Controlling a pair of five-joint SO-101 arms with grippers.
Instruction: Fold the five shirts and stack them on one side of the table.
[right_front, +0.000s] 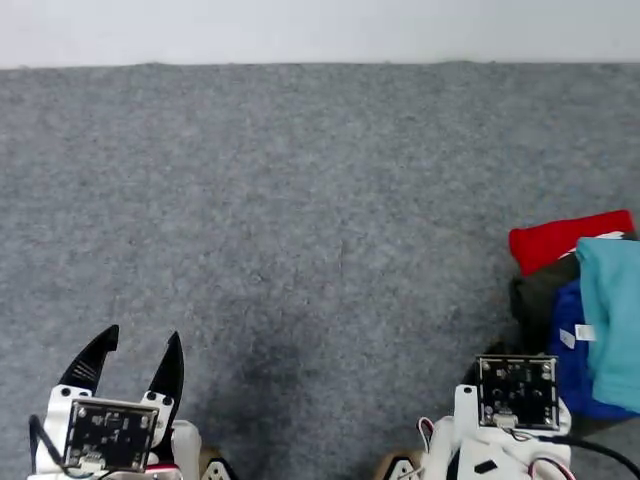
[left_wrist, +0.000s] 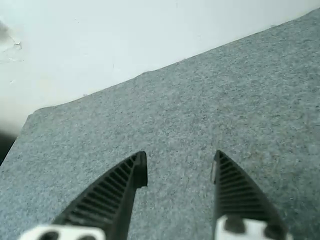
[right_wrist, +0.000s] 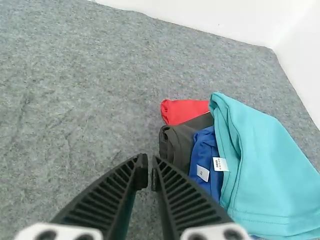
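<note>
Beside the right claw (right_wrist: 148, 172), 4 shirts (right_wrist: 250, 165) lie piled on felt (right_front: 300, 200).

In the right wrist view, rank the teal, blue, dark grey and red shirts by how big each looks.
1. teal shirt, clearly largest.
2. blue shirt and dark grey shirt: about alike, both partly covered, so not ranked.
3. red shirt, the smallest visible patch.

Left tool (right_front: 141, 337) spread over grey mat (right_front: 300, 200), shirts (right_front: 603, 320) piled at right edge
</note>
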